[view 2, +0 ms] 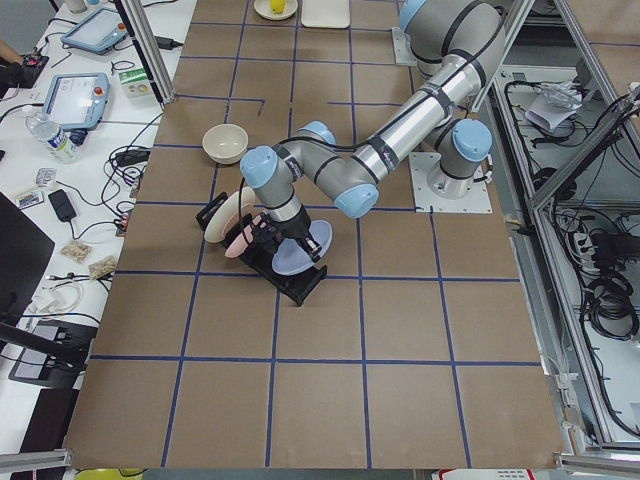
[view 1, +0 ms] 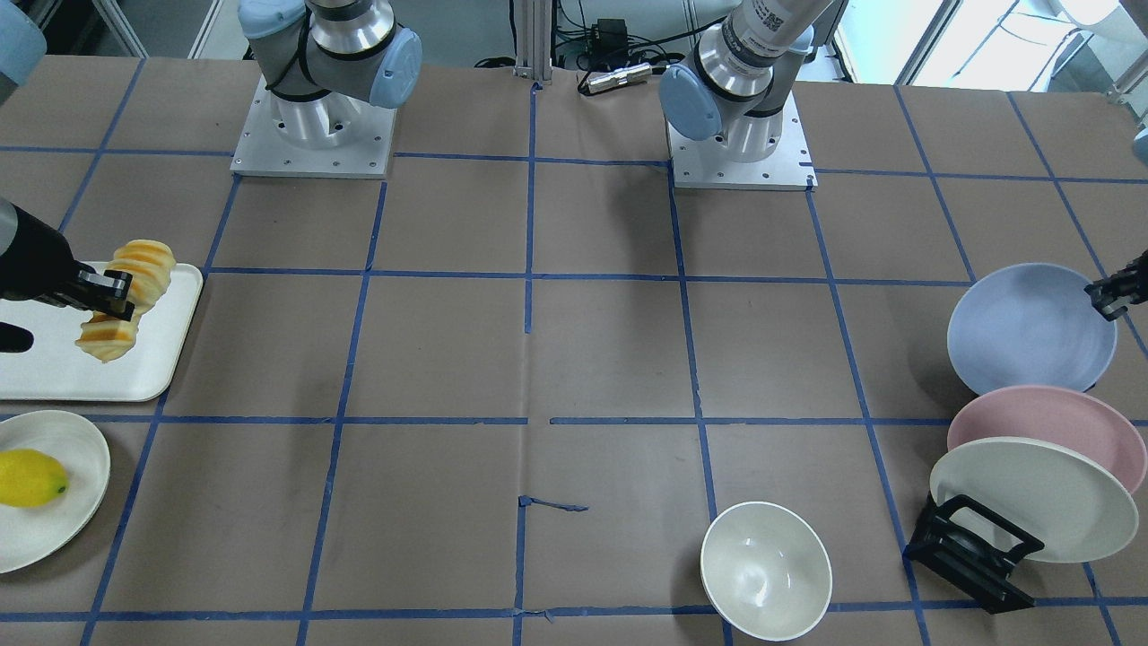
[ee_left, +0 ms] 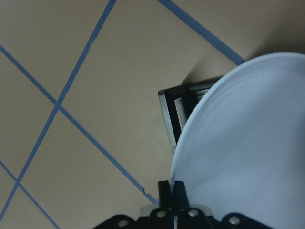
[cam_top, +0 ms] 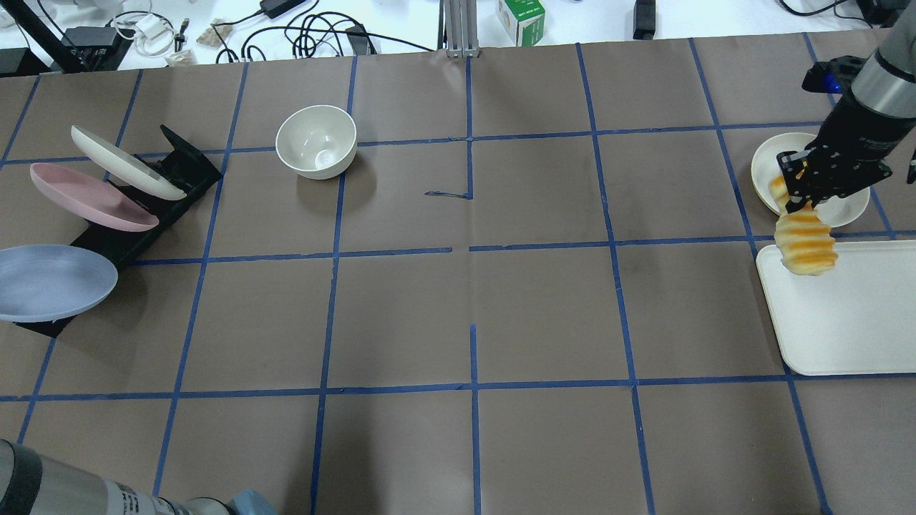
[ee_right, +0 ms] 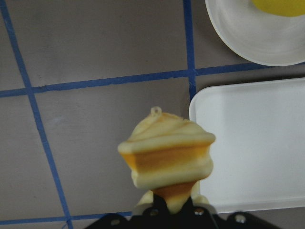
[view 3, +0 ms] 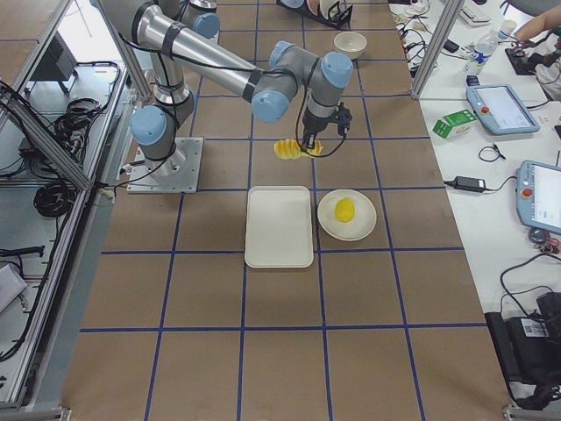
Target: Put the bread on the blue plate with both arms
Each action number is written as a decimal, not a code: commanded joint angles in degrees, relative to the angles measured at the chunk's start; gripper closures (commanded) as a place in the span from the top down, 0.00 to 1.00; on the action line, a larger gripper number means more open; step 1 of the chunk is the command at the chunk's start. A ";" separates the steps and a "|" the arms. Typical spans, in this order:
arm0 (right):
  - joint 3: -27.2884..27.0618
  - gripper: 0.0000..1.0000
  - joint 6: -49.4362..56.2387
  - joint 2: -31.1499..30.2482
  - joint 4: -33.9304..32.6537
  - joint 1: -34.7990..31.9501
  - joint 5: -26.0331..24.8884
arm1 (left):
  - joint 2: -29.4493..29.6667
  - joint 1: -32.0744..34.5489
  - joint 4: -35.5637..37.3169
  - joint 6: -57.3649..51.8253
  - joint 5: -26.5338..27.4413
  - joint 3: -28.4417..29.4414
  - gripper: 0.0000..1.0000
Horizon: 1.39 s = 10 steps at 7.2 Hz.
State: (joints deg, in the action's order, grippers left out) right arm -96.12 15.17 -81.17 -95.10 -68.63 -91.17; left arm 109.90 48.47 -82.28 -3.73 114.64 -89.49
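Note:
My right gripper [view 1: 109, 301] is shut on the bread [view 1: 134, 285], a ridged orange-yellow loaf. It holds the loaf in the air over the corner of the white tray [view 1: 54, 368]. The bread also shows in the overhead view [cam_top: 807, 243] and the right wrist view [ee_right: 167, 152]. The blue plate [view 1: 1031, 327] leans at the end of the black rack [cam_top: 179, 179]. My left gripper [view 1: 1110, 296] is shut on the plate's rim, as the left wrist view [ee_left: 172, 188] shows, with the plate [ee_left: 248, 143] above the rack. I cannot tell whether the plate is lifted clear of the rack.
A pink plate [view 1: 1049, 422] and a cream-white plate [view 1: 1031, 498] stand in the same rack. A white bowl [view 1: 765, 568] sits near the table's front edge. A lemon [view 1: 30, 478] lies on a cream plate [view 1: 81, 502] beside the tray.

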 commanded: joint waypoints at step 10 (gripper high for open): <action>2.78 0.00 -27.36 -1.63 2.47 -25.38 4.86 | -12.88 24.35 1.01 -14.50 -45.53 -12.88 0.00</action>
State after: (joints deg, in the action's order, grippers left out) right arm -93.25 -8.81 -83.34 -92.26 -90.37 -86.42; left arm 97.26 67.32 -88.57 -21.23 72.52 -99.64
